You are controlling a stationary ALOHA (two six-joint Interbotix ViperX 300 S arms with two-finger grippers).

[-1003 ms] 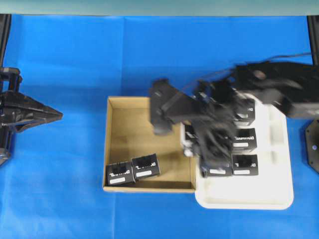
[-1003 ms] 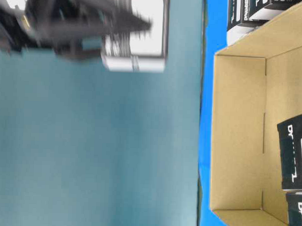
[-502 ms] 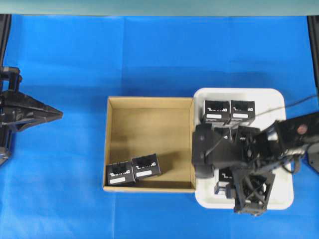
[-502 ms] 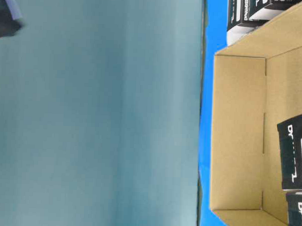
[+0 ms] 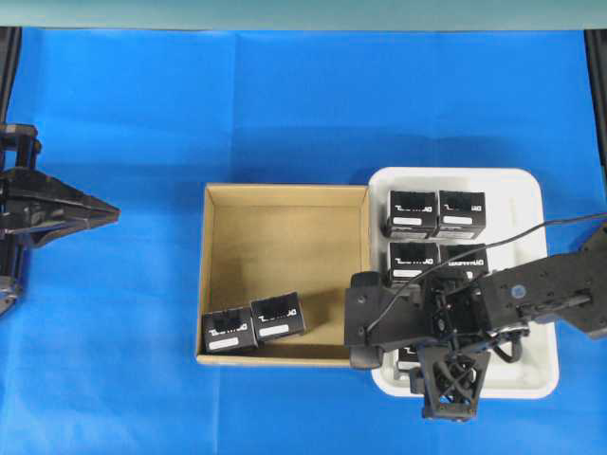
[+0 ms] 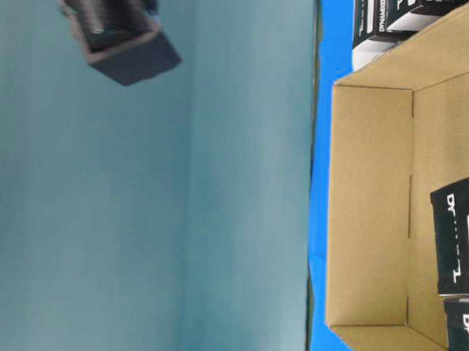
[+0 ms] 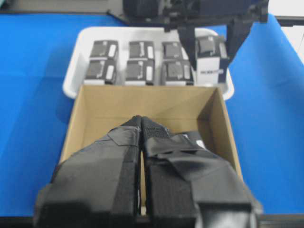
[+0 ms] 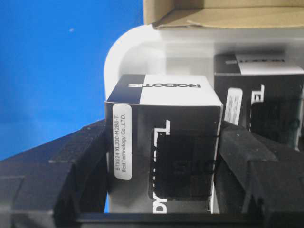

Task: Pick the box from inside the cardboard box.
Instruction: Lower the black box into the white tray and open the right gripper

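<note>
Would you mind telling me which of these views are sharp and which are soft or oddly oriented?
Overhead: evenly lit, crisp. Table-level: turned sideways, the dark arm part at top left soft. Left wrist: the near left claw blurred, the white tray behind sharper. Right wrist: the held box sharp, label readable.

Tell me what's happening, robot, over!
Right gripper shut on small black box over white plastic tray. Left gripper shut, idle. Two black boxes remain in brown cardboard box.

Blue table bears cardboard box and white tray (touching).
</note>
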